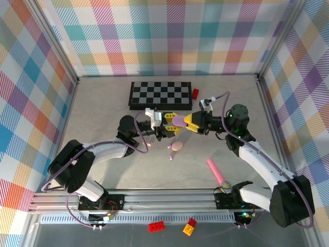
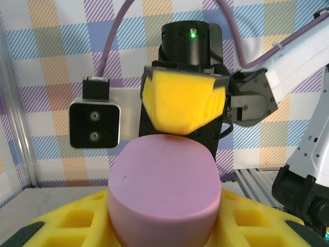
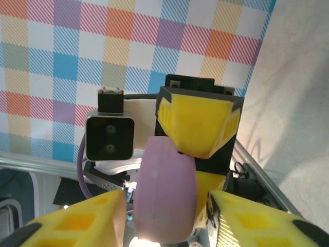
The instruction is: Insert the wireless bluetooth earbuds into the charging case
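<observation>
Left gripper clamps the case aloft. Right gripper stands slack either side of it, likely a handover.

No readable text, labels or numbers

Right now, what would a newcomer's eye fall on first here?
The two arms meeting mid-table over a lilac oval case: the left pincer grips it while the right pincer stands open around it. Behind them lies a black-and-white checkerboard; a pink stick lies near the right arm's base.
</observation>
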